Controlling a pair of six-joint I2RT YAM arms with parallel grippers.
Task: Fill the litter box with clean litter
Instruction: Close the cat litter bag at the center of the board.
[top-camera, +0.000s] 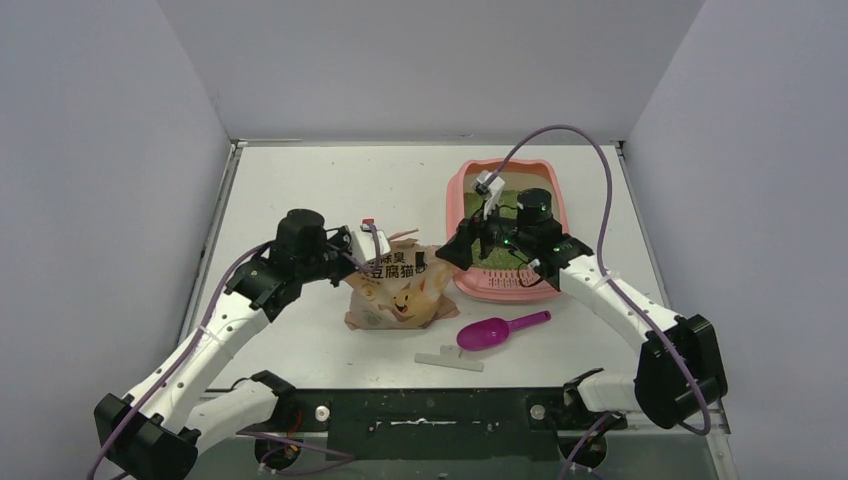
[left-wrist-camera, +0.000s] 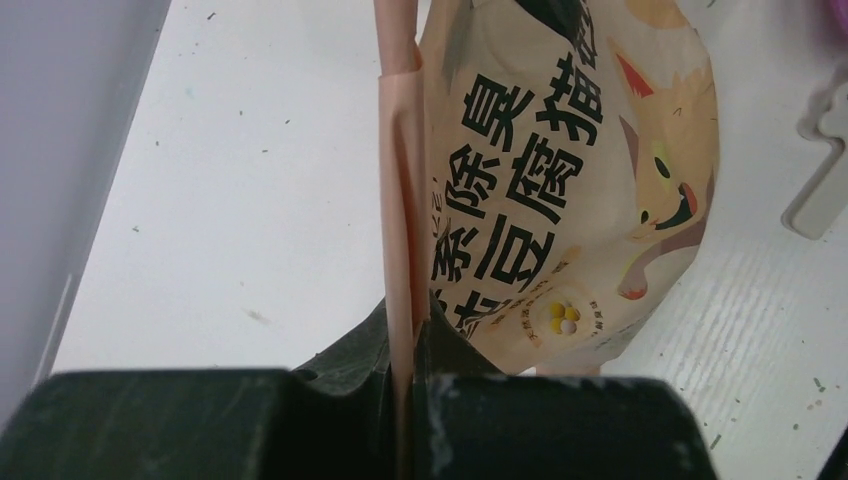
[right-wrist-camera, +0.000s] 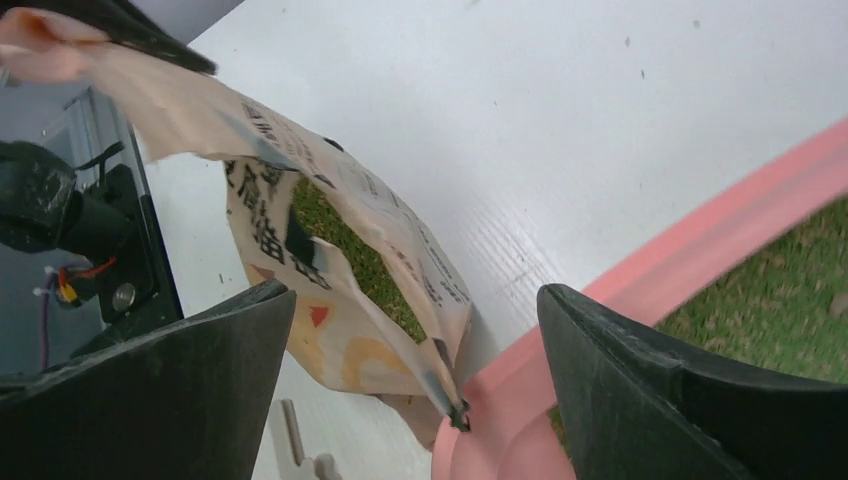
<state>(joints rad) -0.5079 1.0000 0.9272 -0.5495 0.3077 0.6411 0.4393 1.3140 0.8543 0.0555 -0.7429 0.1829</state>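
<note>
The bag (top-camera: 398, 290) of litter (right-wrist-camera: 345, 245), centre frame left of the litter box (top-camera: 505, 288), is judged floppy; its edge seam is clamped by the left fingers (left-wrist-camera: 470, 425), the right fingers (right-wrist-camera: 180, 380) spread empty.

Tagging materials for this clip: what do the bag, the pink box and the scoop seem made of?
The bag looks like thin printed film or coated paper: it creases and folds. The box looks like moulded plastic: smooth rounded rim. The scoop: smooth magenta plastic, probably.
</note>
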